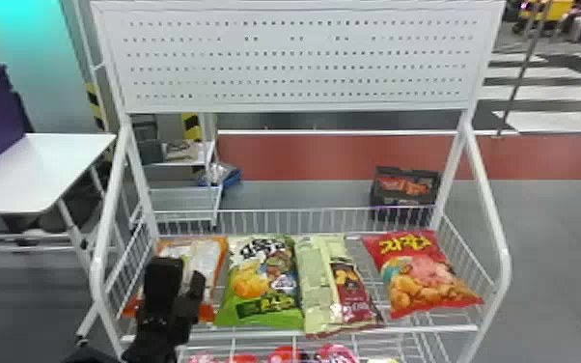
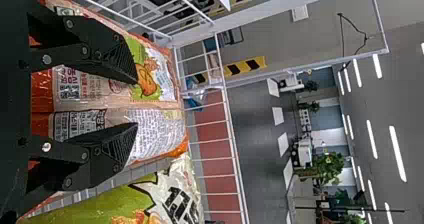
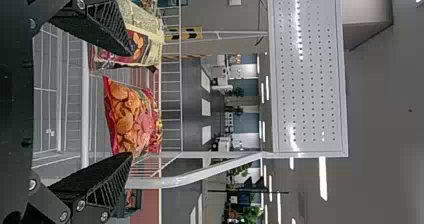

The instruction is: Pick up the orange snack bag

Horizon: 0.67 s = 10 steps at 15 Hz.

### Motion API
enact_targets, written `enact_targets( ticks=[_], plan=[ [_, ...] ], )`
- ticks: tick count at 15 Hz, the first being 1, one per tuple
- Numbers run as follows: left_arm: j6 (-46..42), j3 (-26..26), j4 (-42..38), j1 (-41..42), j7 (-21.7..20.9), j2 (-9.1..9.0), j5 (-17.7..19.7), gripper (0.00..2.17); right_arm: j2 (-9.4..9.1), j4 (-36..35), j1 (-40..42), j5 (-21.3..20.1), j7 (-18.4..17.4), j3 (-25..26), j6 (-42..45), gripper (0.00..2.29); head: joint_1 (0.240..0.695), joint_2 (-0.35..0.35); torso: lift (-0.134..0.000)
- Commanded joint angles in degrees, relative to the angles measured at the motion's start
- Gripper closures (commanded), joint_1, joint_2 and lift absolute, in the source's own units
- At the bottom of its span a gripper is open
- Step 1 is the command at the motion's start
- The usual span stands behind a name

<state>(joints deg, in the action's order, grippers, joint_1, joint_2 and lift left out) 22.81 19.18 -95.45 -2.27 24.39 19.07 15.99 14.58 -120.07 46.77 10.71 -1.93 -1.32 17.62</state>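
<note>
My left gripper (image 1: 192, 280) is over the orange snack bag (image 1: 218, 256) at the left end of the wire basket shelf, hiding part of the bag. In the left wrist view the gripper (image 2: 136, 103) stands open, its two fingers apart over the back of the orange snack bag (image 2: 155, 129); the bag's printed face and seam show between them. The right gripper (image 3: 131, 104) is open and holds nothing, in front of the shelf's right part.
Beside the orange bag lie a green bag (image 1: 260, 280), a pale yellow-green bag (image 1: 314, 285) and a red bag (image 1: 420, 275). The basket's wire side (image 1: 132, 270) stands close on the left. A white pegboard (image 1: 299, 62) rises behind; a white table (image 1: 38, 169) is at left.
</note>
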Motion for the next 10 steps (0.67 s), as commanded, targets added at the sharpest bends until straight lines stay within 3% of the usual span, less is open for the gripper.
enact_targets(
  ticks=[1, 2, 3, 8, 10],
  plan=[
    [0.0, 0.1, -0.1, 0.3, 0.3, 0.00, 0.0, 0.73, 0.01, 0.1, -0.2, 0.0, 0.0, 0.0, 0.0, 0.19, 0.499, 0.000, 0.000],
    [0.0, 0.0, -0.2, 0.3, 0.4, 0.00, 0.0, 0.78, 0.01, 0.1, -0.2, 0.0, 0.0, 0.0, 0.0, 0.19, 0.499, 0.000, 0.000],
    [0.0, -0.1, -0.2, 0.3, 0.4, 0.00, -0.1, 1.00, 0.01, 0.1, -0.2, 0.0, 0.0, 0.0, 0.0, 0.19, 0.499, 0.000, 0.000],
    [0.7, -0.5, -0.4, 0.6, 0.3, 0.09, 0.1, 1.10, 0.01, 0.1, -0.3, 0.2, 0.0, 0.0, 0.2, 0.19, 0.499, 0.000, 0.000],
    [0.9, -0.5, -0.6, 0.8, 0.0, 0.26, 0.2, 1.24, 0.01, 0.0, -0.1, 0.2, 0.0, -0.1, 0.4, 0.19, 0.499, 0.000, 0.000]
  ],
)
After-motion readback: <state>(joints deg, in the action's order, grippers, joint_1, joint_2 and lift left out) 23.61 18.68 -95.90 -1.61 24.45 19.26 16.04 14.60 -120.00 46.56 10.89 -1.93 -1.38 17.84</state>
